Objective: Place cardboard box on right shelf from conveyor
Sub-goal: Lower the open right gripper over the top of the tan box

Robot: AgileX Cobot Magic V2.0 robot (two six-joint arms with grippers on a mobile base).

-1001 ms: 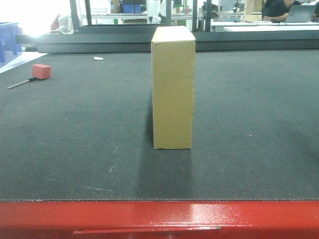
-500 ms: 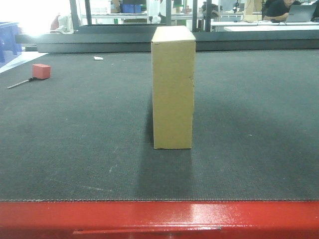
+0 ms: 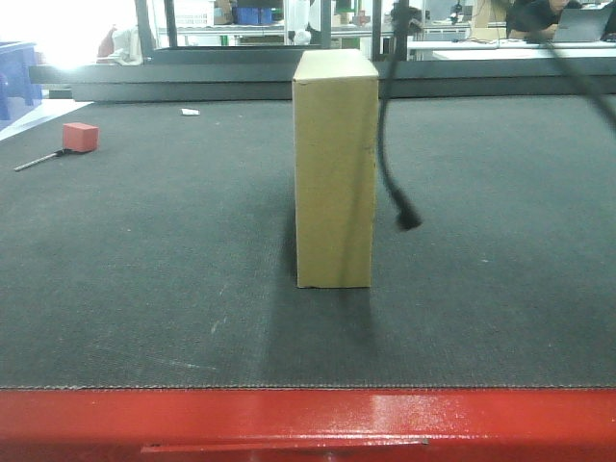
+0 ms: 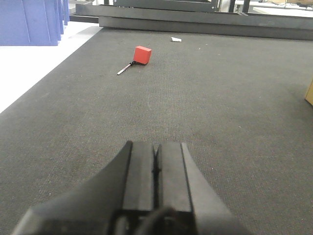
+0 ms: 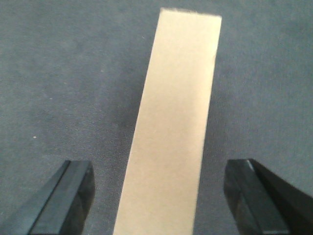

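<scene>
Cardboard box (image 3: 334, 168): stands upright on its narrow end near the middle of the conveyor (image 3: 144, 269), a narrow face turned to the front camera; nothing grips it.
Conveyor: dark grey textured belt, with its glossy red edge (image 3: 308, 423) along the near side.
Right gripper (image 5: 159, 174): jaws spread wide, looking down at the box's long top face (image 5: 171, 122); one finger (image 5: 73, 186) shows to the left of the box and the other to the right, both clear of the cardboard.
Left gripper (image 4: 155, 169): jaws clenched together with nothing between them, low over bare belt, well to the left of the box; only a corner of the box (image 4: 309, 93) shows at the right edge of this view.
Black cable (image 3: 385, 144): hangs down just right of the box in the front view, its end loose above the belt.
Small red block (image 3: 81, 138): at the far left of the belt, with a thin tool (image 3: 38, 162) lying beside it.
Blue bins (image 4: 29, 22): beyond the belt's far left corner.
</scene>
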